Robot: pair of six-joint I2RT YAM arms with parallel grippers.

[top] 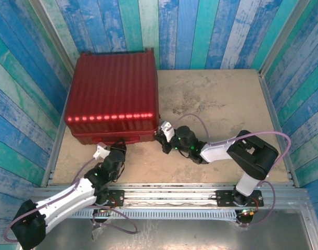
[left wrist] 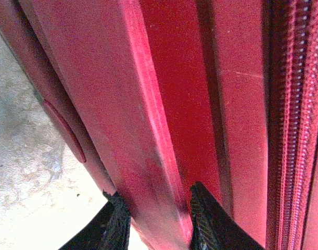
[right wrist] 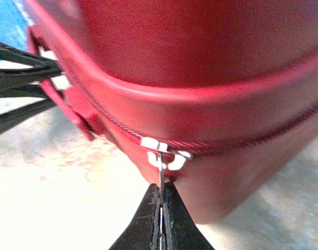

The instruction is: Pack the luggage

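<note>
The handle (left wrist: pixel 145 130) of the luggage (top: pixel 112 94) is clamped between the jaws of the left gripper (left wrist: pixel 159 199), and its zipper pull (right wrist: pixel 161 171) is pinched between the closed jaws of the right gripper (right wrist: pixel 162 191).

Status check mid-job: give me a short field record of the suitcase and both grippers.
luggage: closed, lying flat at the table's far left
left gripper: closed around the red handle on the luggage's near side
right gripper: shut on the metal zipper pull at the near right corner
</note>
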